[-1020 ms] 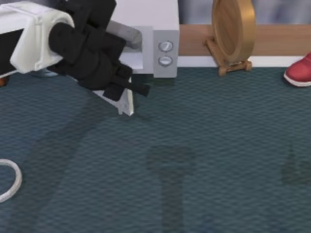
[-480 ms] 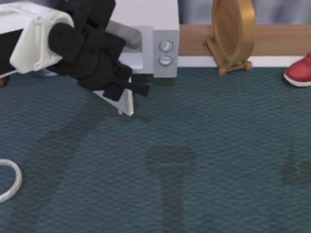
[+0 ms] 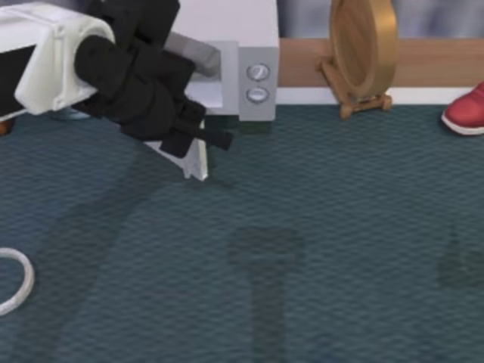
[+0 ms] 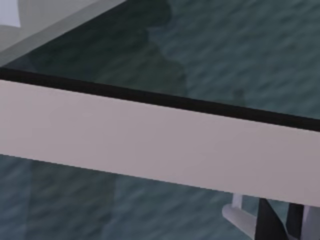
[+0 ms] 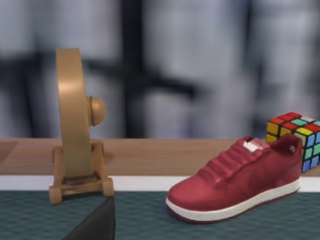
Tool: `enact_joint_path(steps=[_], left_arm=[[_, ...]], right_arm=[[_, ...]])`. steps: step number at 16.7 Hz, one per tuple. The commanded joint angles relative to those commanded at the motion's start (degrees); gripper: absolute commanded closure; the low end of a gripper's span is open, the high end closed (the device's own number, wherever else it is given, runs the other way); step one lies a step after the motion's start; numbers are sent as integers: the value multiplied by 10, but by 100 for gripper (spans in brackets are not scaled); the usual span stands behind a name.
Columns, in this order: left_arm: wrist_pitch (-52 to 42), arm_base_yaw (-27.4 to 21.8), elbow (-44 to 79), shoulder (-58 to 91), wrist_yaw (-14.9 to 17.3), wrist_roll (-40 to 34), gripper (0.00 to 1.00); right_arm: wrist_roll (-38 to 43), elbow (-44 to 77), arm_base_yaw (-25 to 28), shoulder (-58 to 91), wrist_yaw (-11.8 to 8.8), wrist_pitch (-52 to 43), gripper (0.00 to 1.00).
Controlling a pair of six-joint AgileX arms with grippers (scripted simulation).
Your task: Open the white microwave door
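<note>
Teal woven cloth [image 3: 340, 227] covers the table, with a wood strip along the far edge; you have one microwave, two knobs, one wooden disc stand, one red shoe, one cube, one white ring.

At the top view's near left edge you see the white ring [image 3: 17, 281], cut off by the frame. At far left, the left gripper [image 3: 203, 136] sits over the white microwave door [image 3: 195, 162], which stands swung out from the white microwave [image 3: 227, 30]; whether its fingers pinch the handle you cannot tell. Two silver knobs [image 3: 258, 83] stack on the narrow panel.

Only the left wrist view shows the door's edge [image 4: 160, 140] as a pale band, cloth beyond it.

Centre cloth lies open, shadows only.

Rightward: the disc stand [image 3: 361, 53], then the red shoe [image 3: 465, 110] at the right edge. Only the right wrist view shows the cube [image 5: 295, 137], just behind the shoe. Right gripper shows only a dark fingertip, in the right wrist view.
</note>
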Motion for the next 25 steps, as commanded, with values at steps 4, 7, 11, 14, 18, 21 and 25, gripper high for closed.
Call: enact_joint_path(steps=[4, 7, 11, 14, 18, 21, 25], left_arm=[[0, 12, -12, -13, 15, 29, 100], [-6, 28, -33, -25, 37, 72, 100], [-3, 36, -38, -38, 49, 93, 100], [-3, 36, -38, -38, 49, 93, 100], [-3, 36, -38, -38, 49, 93, 100], [-3, 36, -38, -38, 49, 93, 100], [-3, 36, -38, -38, 49, 93, 100]], right_arm=[[0, 0, 0, 0, 0, 0, 0], [0, 0, 0, 0, 0, 0, 0], [0, 0, 0, 0, 0, 0, 0], [0, 0, 0, 0, 0, 0, 0], [0, 0, 0, 0, 0, 0, 0], [0, 0, 0, 0, 0, 0, 0], [0, 0, 0, 0, 0, 0, 0]])
